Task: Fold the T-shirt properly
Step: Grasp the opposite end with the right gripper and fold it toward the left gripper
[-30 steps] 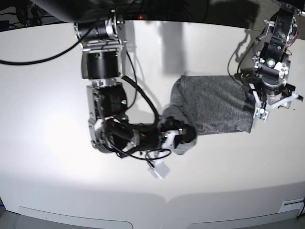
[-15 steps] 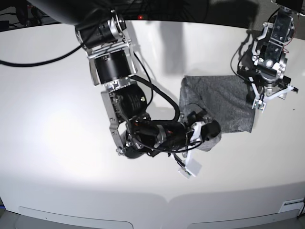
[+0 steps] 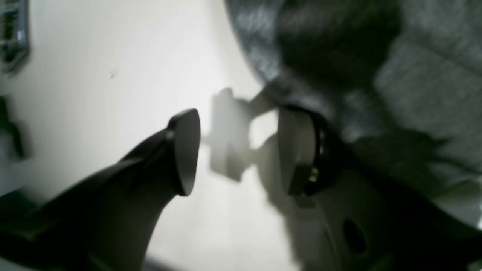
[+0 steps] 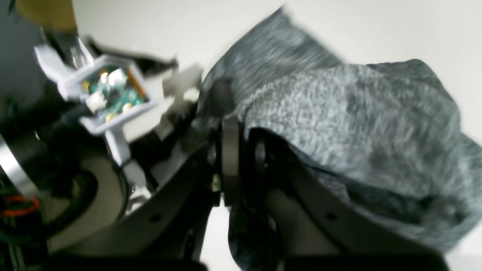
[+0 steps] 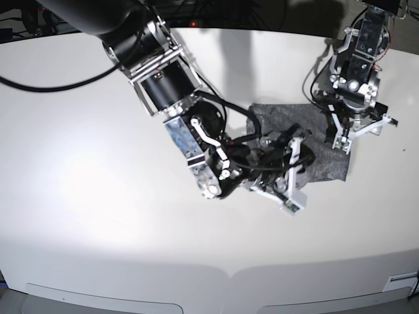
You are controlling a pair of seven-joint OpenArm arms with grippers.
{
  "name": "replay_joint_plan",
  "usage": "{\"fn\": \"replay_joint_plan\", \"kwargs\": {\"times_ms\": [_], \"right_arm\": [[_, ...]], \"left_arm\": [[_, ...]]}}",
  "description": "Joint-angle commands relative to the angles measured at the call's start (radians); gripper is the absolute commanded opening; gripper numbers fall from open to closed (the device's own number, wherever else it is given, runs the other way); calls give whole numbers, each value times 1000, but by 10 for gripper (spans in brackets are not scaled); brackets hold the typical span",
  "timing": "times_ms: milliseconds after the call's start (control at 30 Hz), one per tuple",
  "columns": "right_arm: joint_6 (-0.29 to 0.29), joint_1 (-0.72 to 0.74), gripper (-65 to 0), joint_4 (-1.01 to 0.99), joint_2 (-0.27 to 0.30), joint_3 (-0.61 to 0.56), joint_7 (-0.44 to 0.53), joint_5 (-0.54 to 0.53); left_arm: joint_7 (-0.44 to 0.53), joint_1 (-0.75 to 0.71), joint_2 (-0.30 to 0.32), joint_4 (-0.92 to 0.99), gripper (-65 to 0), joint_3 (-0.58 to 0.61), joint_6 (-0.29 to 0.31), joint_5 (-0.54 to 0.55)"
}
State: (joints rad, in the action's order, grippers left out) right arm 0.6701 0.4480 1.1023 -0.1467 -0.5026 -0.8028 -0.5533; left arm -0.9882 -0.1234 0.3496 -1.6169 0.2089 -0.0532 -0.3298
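In the left wrist view, the left gripper (image 3: 237, 150) stood with its two dark jaws spread wide over the pale, smooth table (image 3: 113, 75), nothing between them. The heather-grey knit T-shirt (image 3: 414, 75) filled the upper right of the frame, just beside the right-hand jaw.

In the right wrist view, the right gripper (image 4: 243, 162) had its jaws pinched almost together on a fold of the grey cloth, which bulged across the centre and right. No writing was legible.

In the base view, the right arm reached from the upper left down to the centre, its wrist bent over the shirt's lower left edge. Half a second earlier that wrist had been lower and further left. The left arm hung at the upper right, over the cloth's right edge, slightly lower than before.
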Motion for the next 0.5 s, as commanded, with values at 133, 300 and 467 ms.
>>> {"fn": "replay_joint_plan", "kwargs": {"times_ms": [133,300,467], "right_arm": [[11,31,-650,-16,-10,-50,116,-21],[11,32,-650,-16,-10,-56,250,-22],[11,31,-401,-16,-10,-56,298,-30]], "left_arm": [[-64,7,78,-13,-324,-5,-31,-112],[-124,7,134,-13,-324,-5,-34,-119],[-171,7,183,-13,-324,-5,-35,-114]]}}
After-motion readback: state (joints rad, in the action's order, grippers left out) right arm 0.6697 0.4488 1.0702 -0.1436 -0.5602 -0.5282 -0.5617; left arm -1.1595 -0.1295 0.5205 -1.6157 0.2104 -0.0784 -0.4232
